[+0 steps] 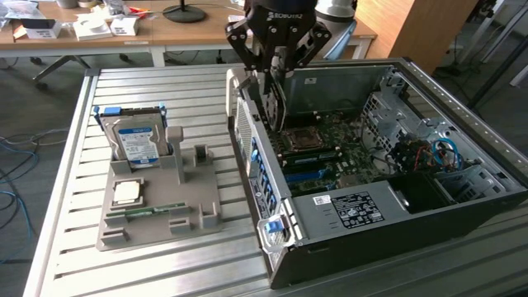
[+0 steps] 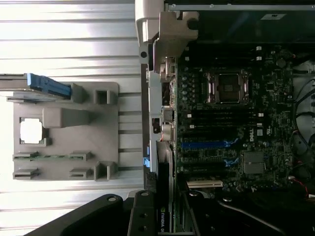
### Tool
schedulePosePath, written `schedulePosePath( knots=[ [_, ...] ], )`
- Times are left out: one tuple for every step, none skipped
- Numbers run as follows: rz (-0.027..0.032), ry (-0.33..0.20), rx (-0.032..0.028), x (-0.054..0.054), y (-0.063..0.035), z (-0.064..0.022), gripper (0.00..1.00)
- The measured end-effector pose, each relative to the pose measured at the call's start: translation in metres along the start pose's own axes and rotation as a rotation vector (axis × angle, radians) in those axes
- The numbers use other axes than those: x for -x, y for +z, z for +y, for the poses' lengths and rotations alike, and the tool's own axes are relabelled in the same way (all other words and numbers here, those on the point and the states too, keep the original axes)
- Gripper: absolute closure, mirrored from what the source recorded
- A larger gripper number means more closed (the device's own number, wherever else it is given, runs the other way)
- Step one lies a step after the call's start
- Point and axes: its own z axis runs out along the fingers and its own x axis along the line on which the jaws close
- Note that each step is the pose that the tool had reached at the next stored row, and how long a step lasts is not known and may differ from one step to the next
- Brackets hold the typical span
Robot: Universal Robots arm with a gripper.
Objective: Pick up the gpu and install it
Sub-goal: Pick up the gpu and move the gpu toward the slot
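Observation:
The gpu (image 1: 277,102) hangs upright and edge-on from my gripper (image 1: 277,62), which is shut on its upper edge. It hovers over the open computer case (image 1: 412,204), near the case's wall at the exterior view's left, above the motherboard (image 1: 330,145). In the wrist view the gpu (image 2: 165,191) runs as a thin dark card with a pale bracket strip between my gripper (image 2: 166,214) fingers, beside the board's expansion slots, one of them blue (image 2: 204,145).
A grey holder (image 1: 157,198) at the exterior view's left carries an upright hard drive (image 1: 136,139), a processor chip (image 1: 126,192) and a green memory strip (image 1: 148,211). The slatted metal table (image 1: 74,260) ends close to the holder. A cluttered desk (image 1: 107,28) stands behind.

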Motion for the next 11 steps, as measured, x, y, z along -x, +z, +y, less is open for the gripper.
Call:
schedulePosePath(
  knots=[
    [0.0001, 0.0, 0.0, 0.003, 0.0001, 0.0001, 0.74],
    [0.0001, 0.0, 0.0, 0.005, 0.0001, 0.0003, 0.74],
    [0.0001, 0.0, -0.0001, 0.008, 0.0002, 0.0004, 0.74],
    [0.0001, 0.0, 0.0, 0.011, 0.0003, 0.0006, 0.74],
    [0.0, 0.0, 0.0, 0.014, 0.0004, 0.0007, 0.74],
    [0.0, 0.0, -0.0001, 0.017, 0.0005, 0.0009, 0.74],
    [0.0001, 0.0, 0.0, 0.02, 0.0006, 0.001, 0.74],
    [0.0001, 0.0, 0.0, 0.023, 0.0007, 0.0012, 0.74],
    [0.0, 0.0, 0.0, 0.027, 0.0008, 0.0014, 0.74],
    [0.0001, 0.0, -0.0001, 0.03, 0.0009, 0.0016, 0.74],
    [0.0, 0.0, 0.0, 0.034, 0.001, 0.0018, 0.74]
  ],
)
